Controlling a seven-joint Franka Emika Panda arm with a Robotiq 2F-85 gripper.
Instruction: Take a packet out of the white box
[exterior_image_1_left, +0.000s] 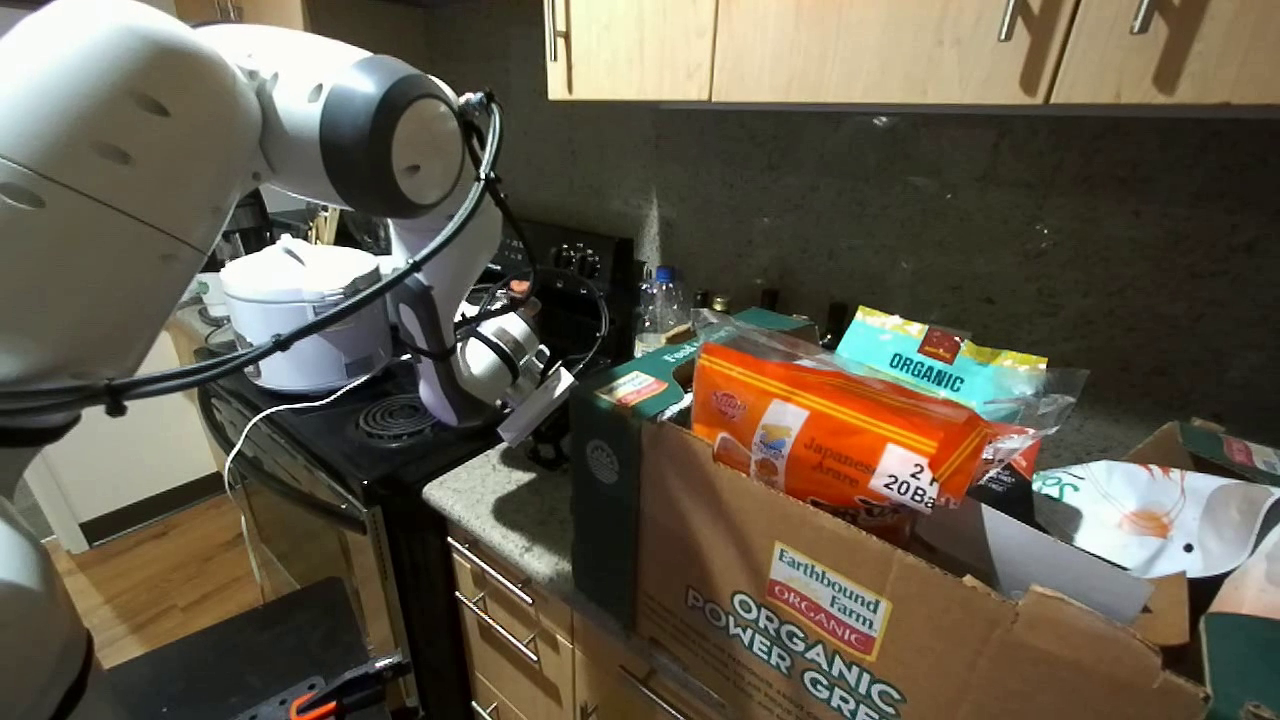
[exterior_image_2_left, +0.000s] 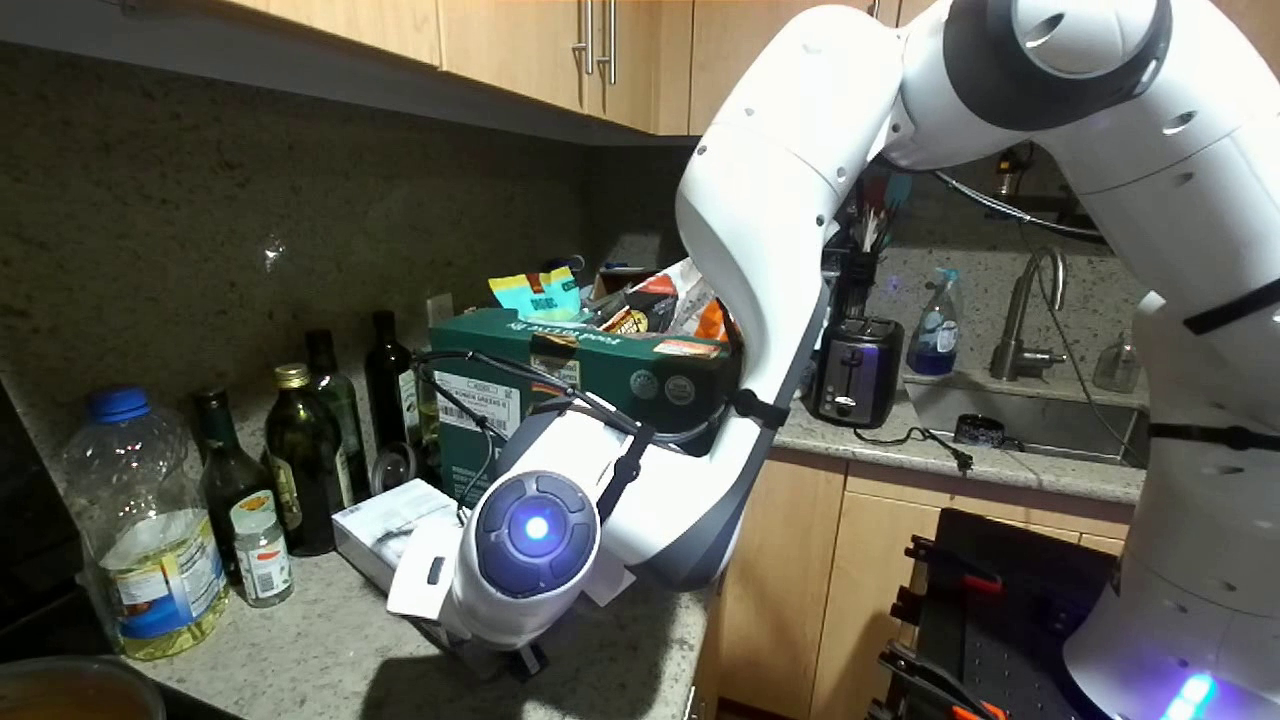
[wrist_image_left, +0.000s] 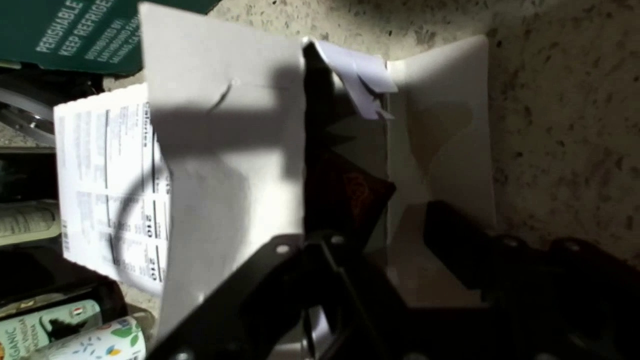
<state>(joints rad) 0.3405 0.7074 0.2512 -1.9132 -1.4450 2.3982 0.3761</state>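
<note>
1. Wrist view: pincer (wrist_image_left: 382, 227) positioned over the white box (wrist_image_left: 270, 195). Pincer state: fingers spread apart, one overlapping the box opening, the other overlapping a side flap. Contact with the cardboard cannot be determined.
2. Packet: one dark packet (wrist_image_left: 357, 192) with orange-red print is seated inside the white box, between the two outfolded flaps and near the fingertips. A torn white strip (wrist_image_left: 362, 77) crosses one end of the opening.
3. White box location: on the tabletop (wrist_image_left: 565, 130), between the stove-side edge and the carton (exterior_image_1_left: 760, 510), forward of the rear edge. In an exterior view, the wrist partly hides it.
4. Rear edge: dark bottles (exterior_image_2_left: 305, 465) stand in a row there. A clear blue-capped bottle (exterior_image_2_left: 150, 530) stands near the rear corner on the stove side.
5. Carton: brown side, green end panel; set near the front edge of the tabletop. Contents include an orange bag (exterior_image_1_left: 830, 425) and a turquoise bag (exterior_image_1_left: 900, 350).
6. Stove (exterior_image_1_left: 340, 450): adjoins the tabletop's side edge and carries a white rice cooker (exterior_image_1_left: 305, 325).
</note>
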